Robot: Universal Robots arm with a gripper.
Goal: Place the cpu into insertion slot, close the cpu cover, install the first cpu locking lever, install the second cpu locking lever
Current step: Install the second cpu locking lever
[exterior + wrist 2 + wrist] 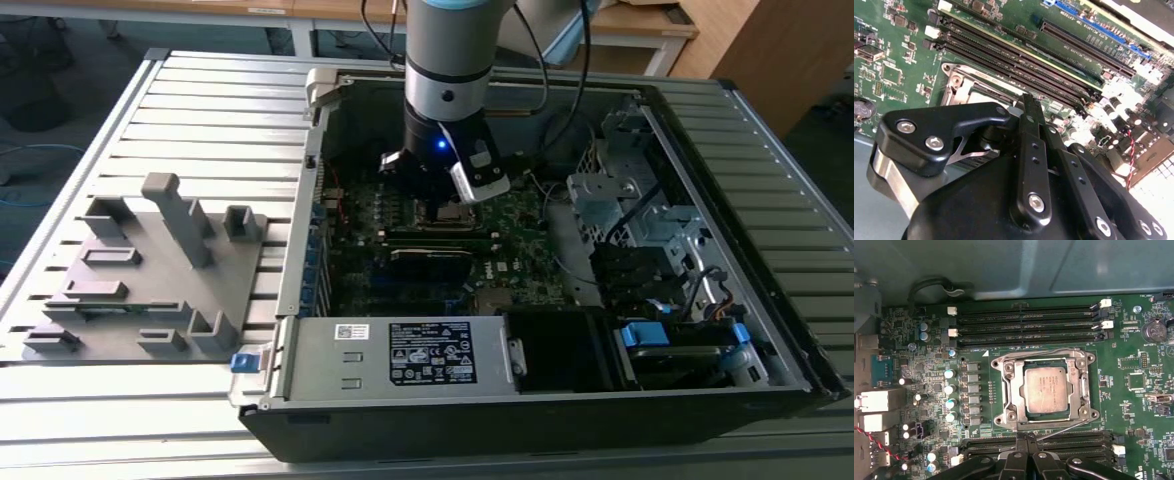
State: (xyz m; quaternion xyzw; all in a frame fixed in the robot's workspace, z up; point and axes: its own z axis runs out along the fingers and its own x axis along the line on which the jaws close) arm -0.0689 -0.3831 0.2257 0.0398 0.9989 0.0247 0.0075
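Cpu (1048, 388): matt silvery-grey metal face. Cpu cover (1013, 392) around it: bright bare metal. Motherboard (1134, 405): glossy green. Gripper (1026, 107): matt black.

The grey-and-silver cylindrical robot arm (447, 60) descends vertically from twelve o'clock in the exterior view, with a blue light lit on its black wrist section. The black metal two-finger gripper (1026, 439) points straight down; in both wrist views its fingers (1030, 112) are pressed together, tips meeting with no gap.

"DELL" can be made out on the motherboard, and "BATTERY" beside its coin cell; the power supply label (431, 353) carries unreadable small print.
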